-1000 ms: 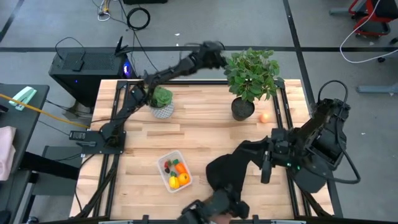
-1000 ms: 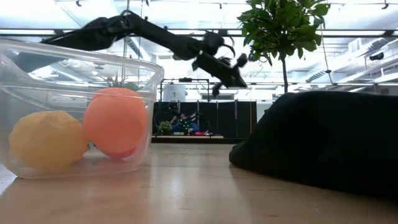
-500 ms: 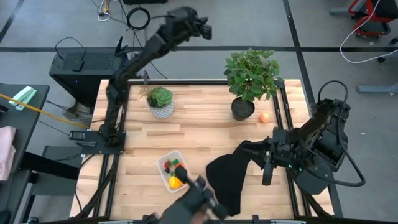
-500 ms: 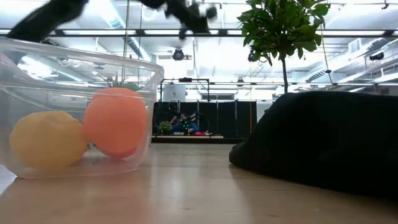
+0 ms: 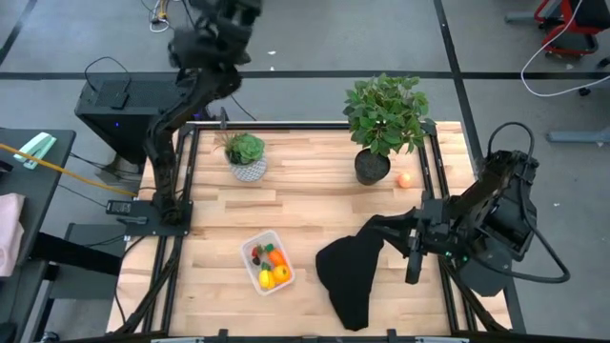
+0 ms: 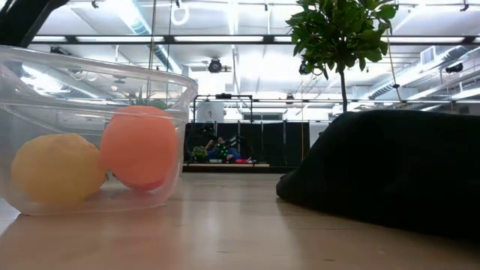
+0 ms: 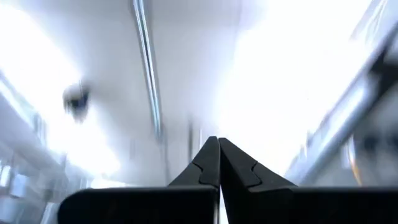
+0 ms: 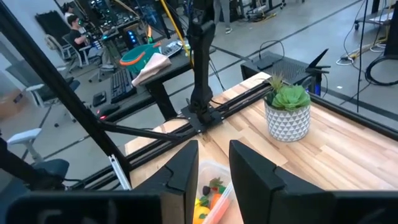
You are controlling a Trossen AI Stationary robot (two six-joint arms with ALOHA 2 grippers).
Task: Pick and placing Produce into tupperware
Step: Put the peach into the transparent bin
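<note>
The clear tupperware (image 5: 267, 260) stands on the table near its near edge, with yellow, orange and red produce (image 5: 270, 267) inside. In the low view (image 6: 90, 127) a yellow piece (image 6: 56, 169) and an orange piece (image 6: 139, 146) rest on its bottom. One peach piece (image 5: 406, 180) lies on the table beside the large plant's pot. My left gripper (image 7: 217, 163) is shut and empty, raised high beyond the table's far left edge (image 5: 217, 19). My right gripper (image 8: 214, 167) is open and empty, raised at the table's right (image 5: 412, 259), pointing toward the tupperware (image 8: 211, 193).
A black cloth (image 5: 355, 267) lies crumpled between the tupperware and my right gripper. A large potted plant (image 5: 385, 119) stands at the far right. A small plant in a white pot (image 5: 247, 157) stands at the far left. Bare wood lies in the table's middle.
My left gripper has swung from beside the large plant toward the far left, rising high and tipping up toward the ceiling. A dark blurred thing at the table's near edge, which passed over the tupperware, has gone out of view.
</note>
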